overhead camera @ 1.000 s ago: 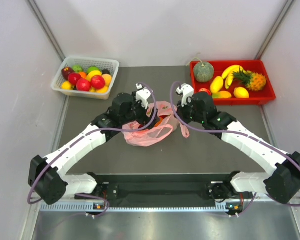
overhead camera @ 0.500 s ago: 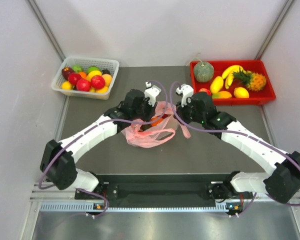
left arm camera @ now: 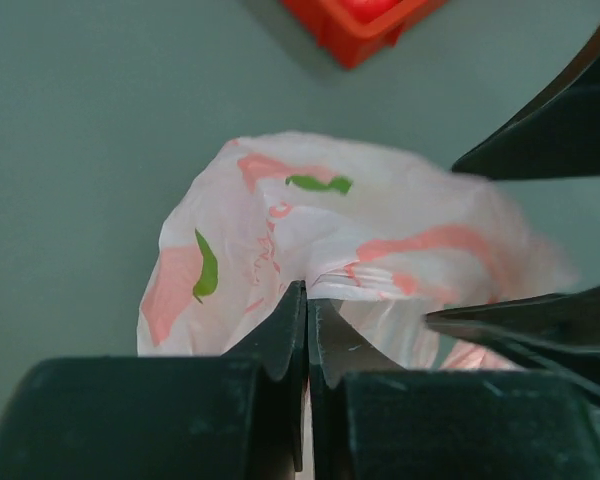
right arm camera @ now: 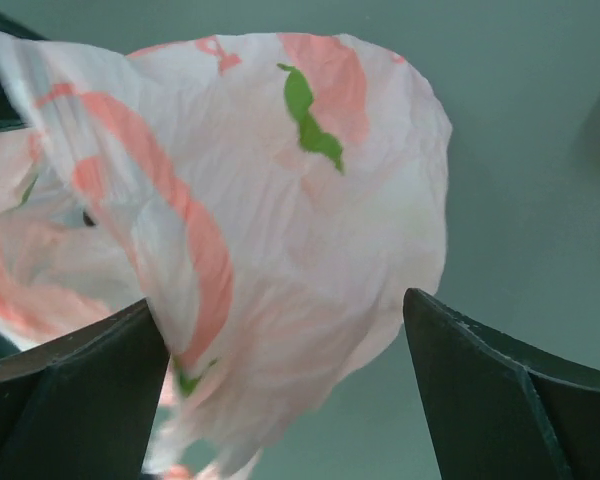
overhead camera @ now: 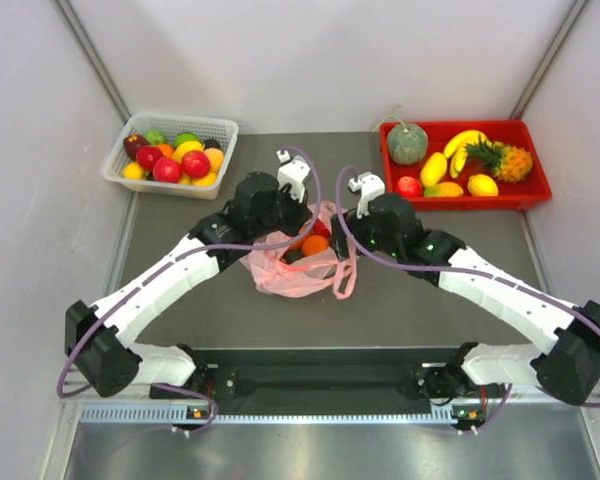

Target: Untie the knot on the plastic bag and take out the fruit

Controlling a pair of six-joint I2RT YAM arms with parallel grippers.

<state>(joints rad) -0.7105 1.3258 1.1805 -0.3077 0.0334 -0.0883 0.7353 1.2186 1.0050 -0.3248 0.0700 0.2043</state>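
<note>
The pink plastic bag (overhead camera: 298, 268) lies mid-table between both arms, its mouth gaping upward. Fruit shows inside: an orange (overhead camera: 315, 244), a red one (overhead camera: 323, 228) and a dark green one (overhead camera: 293, 256). A loose handle strip (overhead camera: 344, 272) trails on the bag's right. No knot shows in any view. My left gripper (overhead camera: 291, 223) (left arm camera: 307, 300) is shut at the bag's back rim, with thin film (left arm camera: 360, 230) pinched at its tips. On the right rim my right gripper (overhead camera: 342, 232) (right arm camera: 280, 300) stands wide open, and slack bag film (right arm camera: 280, 200) hangs between its fingers.
A white basket (overhead camera: 218, 128) of mixed fruit stands at the back left. A red tray (overhead camera: 535, 175) holding a melon, bananas and a pineapple stands at the back right, and its corner (left arm camera: 355, 25) shows in the left wrist view. Grey walls close in both sides.
My left gripper closed on the bag's back rim. My right gripper opened and let go of the bag. The bag's mouth spread and the fruit inside came into sight.
</note>
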